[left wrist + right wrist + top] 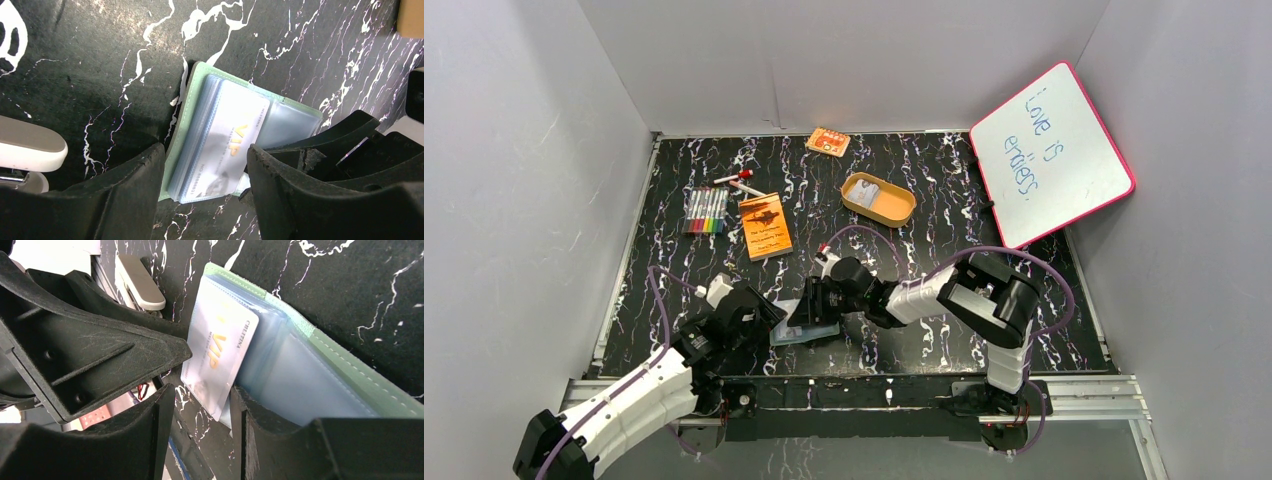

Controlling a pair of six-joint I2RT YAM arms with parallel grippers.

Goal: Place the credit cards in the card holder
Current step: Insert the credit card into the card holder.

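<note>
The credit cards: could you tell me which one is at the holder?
The VIP card, lying on the open holder; the other card sits in the tan tray.

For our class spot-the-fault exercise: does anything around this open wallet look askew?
Yes. The VIP credit card looks slightly skewed against the card holder's clear pockets, one end poking out rather than seated square.

On the card (pixel 227 140) I read "VIP" in gold letters. A line beginning "NO 8888" runs below it, and I cannot make out its last digits. Small print along one long edge looks like "CELITINA". The whiteboard (pixel 1052 152) carries blue handwriting: "Love is endless". The booklet (pixel 765 225) has print too small for me to read.
</note>
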